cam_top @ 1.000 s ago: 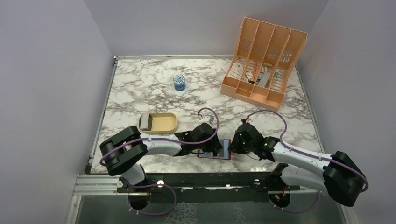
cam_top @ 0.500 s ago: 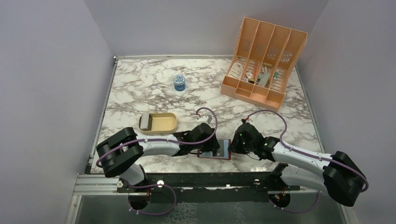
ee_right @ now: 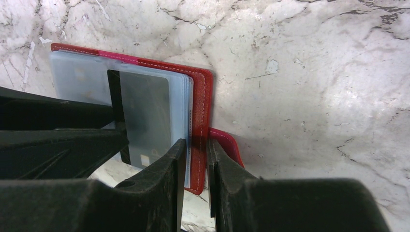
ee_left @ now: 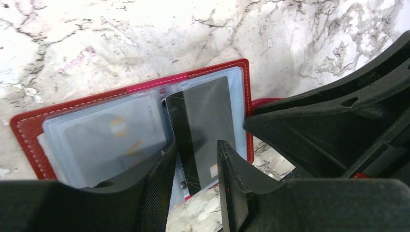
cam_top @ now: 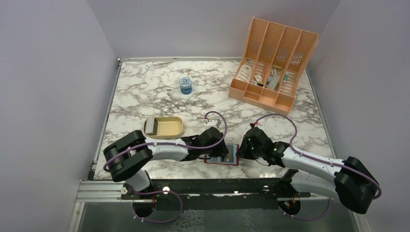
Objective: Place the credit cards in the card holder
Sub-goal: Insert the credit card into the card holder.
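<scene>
At the lower centre of the overhead view, the card holder (cam_top: 233, 155) lay open on the marble tabletop (cam_top: 159, 92), its red cover down and its pale sleeves up, between the two arms. The left tool (ee_left: 193, 150) was over its open face, fingers a little apart to either side of a black card (ee_left: 200, 125) that lay mostly inside the right-hand sleeve, with only a strip sticking out; whether they pinched the card or only flanked it could not be told. A paler card (ee_left: 116, 140) showed through the left-hand sleeves. The right tool (ee_right: 196, 145) was clamped on the holder's right edge, one finger on the sleeves and one outside the red cover. Left of the holder and higher in the frame, a tan tray (cam_top: 167, 134) held a small stack of grey cards (cam_top: 151, 126). A peach organizer (cam_top: 273, 63) stood at upper right.
</scene>
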